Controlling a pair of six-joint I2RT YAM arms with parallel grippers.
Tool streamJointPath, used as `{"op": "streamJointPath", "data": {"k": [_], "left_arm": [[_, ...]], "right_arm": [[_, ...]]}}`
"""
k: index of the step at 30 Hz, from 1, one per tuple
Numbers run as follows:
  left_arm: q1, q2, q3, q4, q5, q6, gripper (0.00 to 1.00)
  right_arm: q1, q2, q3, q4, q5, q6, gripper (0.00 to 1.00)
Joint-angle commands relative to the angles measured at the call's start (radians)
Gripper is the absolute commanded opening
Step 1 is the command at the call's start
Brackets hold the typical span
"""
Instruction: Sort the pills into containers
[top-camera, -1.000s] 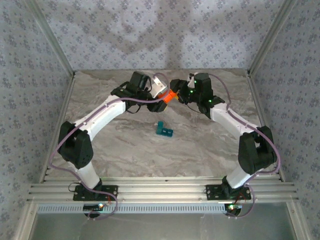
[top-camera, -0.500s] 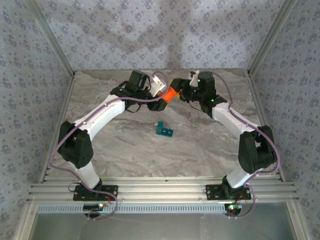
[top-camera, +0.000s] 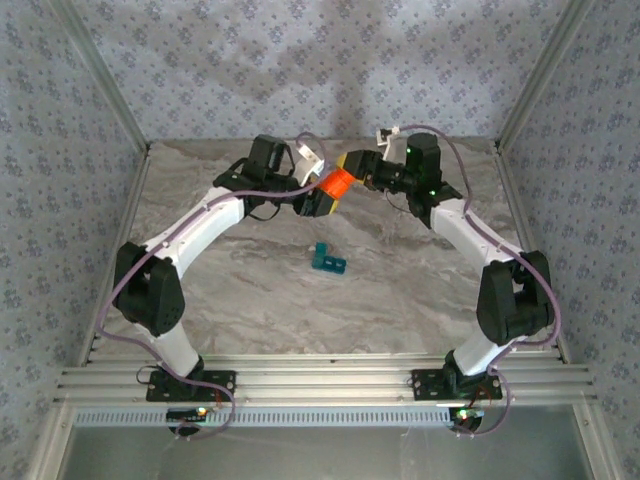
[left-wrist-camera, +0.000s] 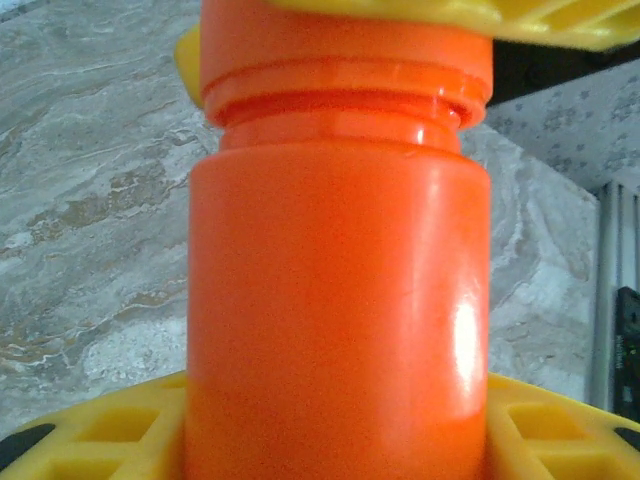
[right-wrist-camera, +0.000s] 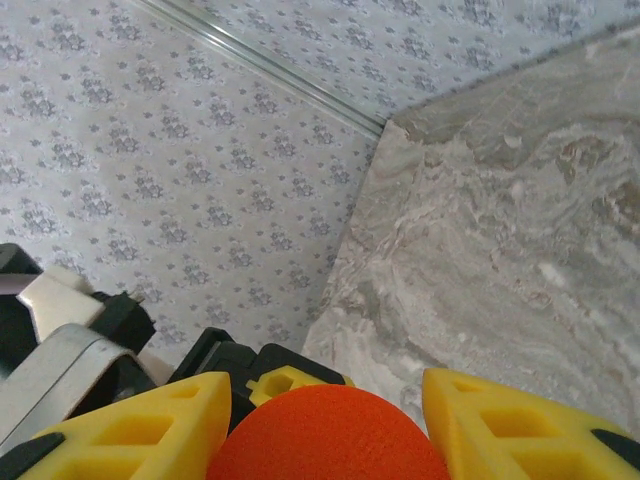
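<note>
An orange bottle (top-camera: 337, 182) hangs in the air over the back of the table, held from both ends. My left gripper (top-camera: 323, 200) is shut on its body (left-wrist-camera: 340, 300), with a yellow finger (left-wrist-camera: 100, 430) on each side. My right gripper (top-camera: 353, 164) is shut on the orange cap (right-wrist-camera: 330, 440), whose round top sits between its yellow fingers (right-wrist-camera: 130, 430). The containers, a small teal pill box (top-camera: 327, 260), lie on the table nearer than the bottle, apart from both grippers. The pills are hidden.
The marble table (top-camera: 250, 290) is walled by patterned panels on the left, back and right. A metal rail (top-camera: 320, 385) runs along the near edge, where both arm bases are bolted. Purple cables loop over both wrists.
Both grippers have turned with the bottle between them. The right wrist has swung toward the back, and the bottle now tilts with its cap pointing back and right. The pill box has not moved.
</note>
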Motion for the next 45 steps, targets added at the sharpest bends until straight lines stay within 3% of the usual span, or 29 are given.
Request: {"op": "streamJointPath", "data": {"k": [1,8,16,22,27,38,45], "left_arm": [[0.021,-0.036,0.005,0.03,0.06,-0.049,0.0],[0.021,-0.026,0.011,0.035,0.062,-0.055,0.0],[0.021,-0.037,-0.001,0.03,0.053,-0.046,0.0],[0.021,-0.045,-0.012,0.035,0.046,-0.044,0.0],[0.022,-0.06,-0.021,0.045,0.024,-0.043,0.0],[0.038,-0.158,-0.133,0.128,-0.064,-0.076,0.0],[0.049,-0.205,-0.188,0.152,-0.086,-0.083,0.0]], "right_arm": [[-0.005,-0.009,0.047,-0.093,-0.006,-0.123,0.35],[-0.011,-0.018,0.014,-0.056,0.038,-0.072,0.34],[-0.064,-0.047,-0.054,0.106,0.072,0.107,0.35],[-0.084,-0.078,-0.071,0.097,0.082,0.119,0.35],[-0.118,-0.131,-0.141,-0.037,0.152,0.056,0.36],[-0.154,-0.202,-0.233,-0.53,0.494,-0.177,0.37],[-0.124,-0.137,-0.273,-0.606,0.701,-0.22,0.37]]}}
